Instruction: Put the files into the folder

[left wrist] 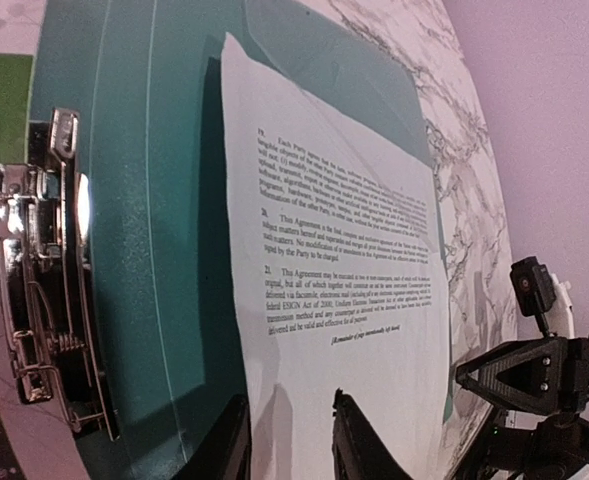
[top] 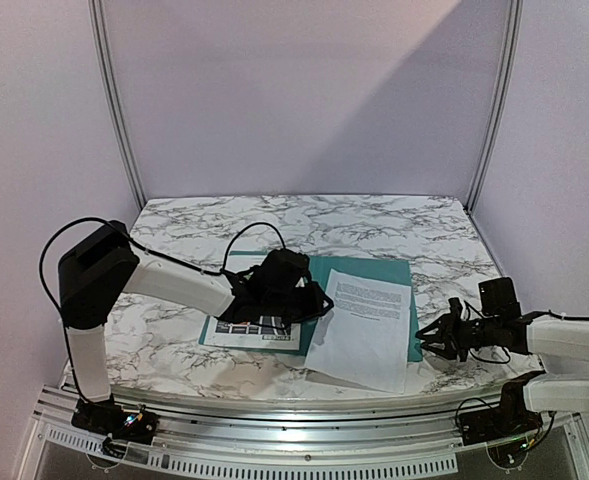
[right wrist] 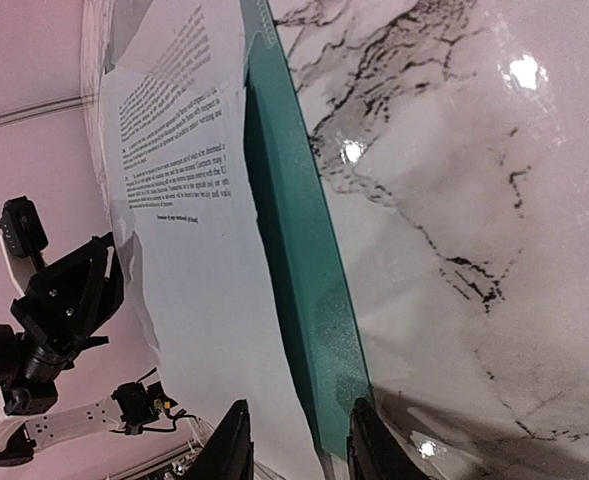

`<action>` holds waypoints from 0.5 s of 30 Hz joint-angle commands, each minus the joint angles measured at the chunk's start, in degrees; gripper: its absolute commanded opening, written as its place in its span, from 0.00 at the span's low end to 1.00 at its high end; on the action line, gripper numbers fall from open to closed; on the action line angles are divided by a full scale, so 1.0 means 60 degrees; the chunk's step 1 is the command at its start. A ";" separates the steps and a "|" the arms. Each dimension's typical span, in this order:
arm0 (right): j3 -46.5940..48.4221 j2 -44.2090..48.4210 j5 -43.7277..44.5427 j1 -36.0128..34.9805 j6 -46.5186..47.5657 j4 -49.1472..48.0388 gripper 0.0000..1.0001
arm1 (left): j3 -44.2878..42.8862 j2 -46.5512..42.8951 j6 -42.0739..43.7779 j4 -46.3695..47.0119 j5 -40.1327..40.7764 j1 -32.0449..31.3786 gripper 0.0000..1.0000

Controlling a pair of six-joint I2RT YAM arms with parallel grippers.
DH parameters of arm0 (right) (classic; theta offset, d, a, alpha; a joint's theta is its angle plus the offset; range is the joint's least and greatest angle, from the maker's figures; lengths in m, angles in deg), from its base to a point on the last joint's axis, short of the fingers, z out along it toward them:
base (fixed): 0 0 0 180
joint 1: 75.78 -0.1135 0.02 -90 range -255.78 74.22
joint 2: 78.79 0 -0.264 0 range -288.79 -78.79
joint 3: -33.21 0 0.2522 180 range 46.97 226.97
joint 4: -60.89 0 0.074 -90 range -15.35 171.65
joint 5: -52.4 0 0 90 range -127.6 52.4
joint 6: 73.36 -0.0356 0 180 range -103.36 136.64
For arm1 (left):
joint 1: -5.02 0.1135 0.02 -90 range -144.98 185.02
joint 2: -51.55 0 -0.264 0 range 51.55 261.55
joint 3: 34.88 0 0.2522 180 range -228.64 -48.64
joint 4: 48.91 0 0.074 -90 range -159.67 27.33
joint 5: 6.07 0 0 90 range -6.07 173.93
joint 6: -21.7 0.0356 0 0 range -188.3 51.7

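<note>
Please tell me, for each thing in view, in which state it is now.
folder: open, flat on the table.
white text sheet: face up, partly on the folder.
green-header sheet: flat, partly hidden under the left gripper.
metal clip: cannot tell whether clamped.
left gripper: open, empty.
right gripper: open, empty.
</note>
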 commanded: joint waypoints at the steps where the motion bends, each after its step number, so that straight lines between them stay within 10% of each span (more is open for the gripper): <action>1: 0.0141 -0.0135 0.0084 0.0013 0.0168 -0.0291 0.33 | 0.0248 0.0068 0.0108 0.0336 -0.0408 -0.0093 0.30; 15: 0.0048 -0.0206 0.0053 0.0013 0.0153 -0.0365 0.33 | -0.0255 0.0638 0.0253 0.0648 -0.0636 -0.0411 0.28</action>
